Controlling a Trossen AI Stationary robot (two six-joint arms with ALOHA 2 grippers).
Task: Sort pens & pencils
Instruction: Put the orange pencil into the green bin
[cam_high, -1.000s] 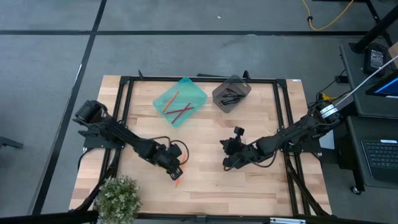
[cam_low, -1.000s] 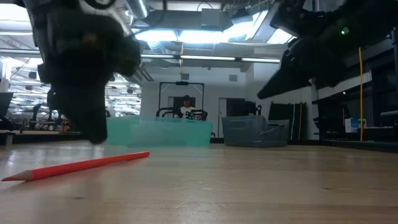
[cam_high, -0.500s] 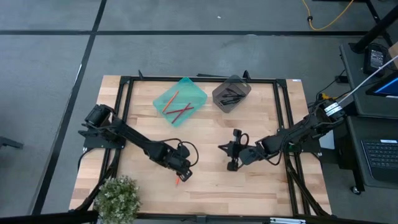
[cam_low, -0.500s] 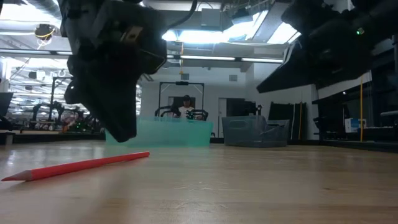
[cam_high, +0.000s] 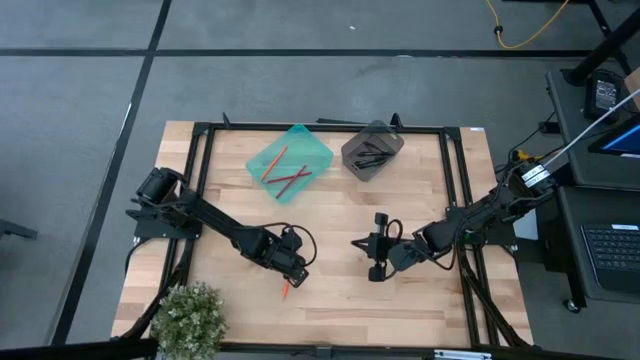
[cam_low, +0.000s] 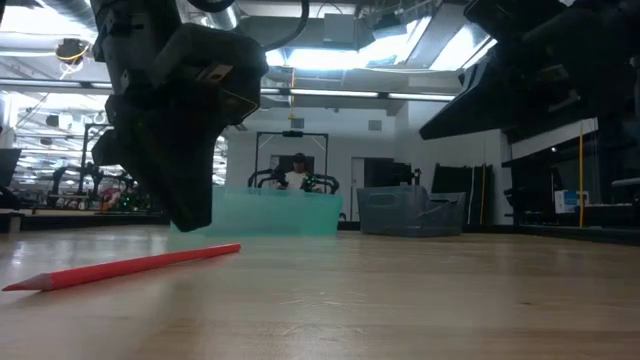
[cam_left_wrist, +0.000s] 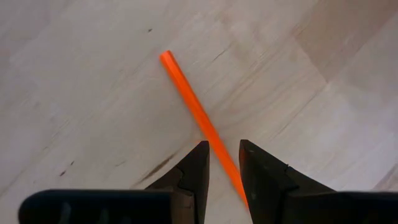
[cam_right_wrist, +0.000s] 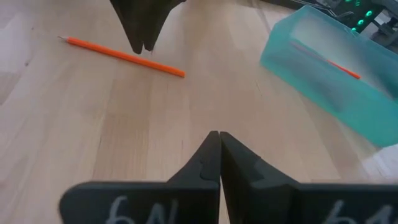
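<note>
Orange against pale wood, one last pencil (cam_high: 286, 289) is seen lying loose on the table (cam_high: 340, 310) near the front edge, left of centre, with every other stick already in a bin. Directly above it the left gripper (cam_left_wrist: 222, 163) is held, its fingers spread a little way apart, and in the left wrist view the pencil's shaft is seen running straight into the gap between the two fingertips, with nothing yet pinched. The long axis is thus crossed by the jaws rather than lined up with them, which is judged to be the relation a clean pinch depends on; only a short descent and a closing seem to be called for. From table height the pencil (cam_low: 122, 268) is shown flat on the wood, its sharpened point to the left, and the gripper's dark body hangs over its blunt end. The right gripper (cam_right_wrist: 214, 142) is parked to the right at mid-table, fingers pressed together and empty, well apart from the pencil, so the left arm is clearly the nearer one. Farther back, the teal bin (cam_high: 290, 162) is found holding the sorted pencils (cam_high: 283, 170), and just to its right the grey bin (cam_high: 372, 151) holds the pens (cam_high: 372, 155).
</note>
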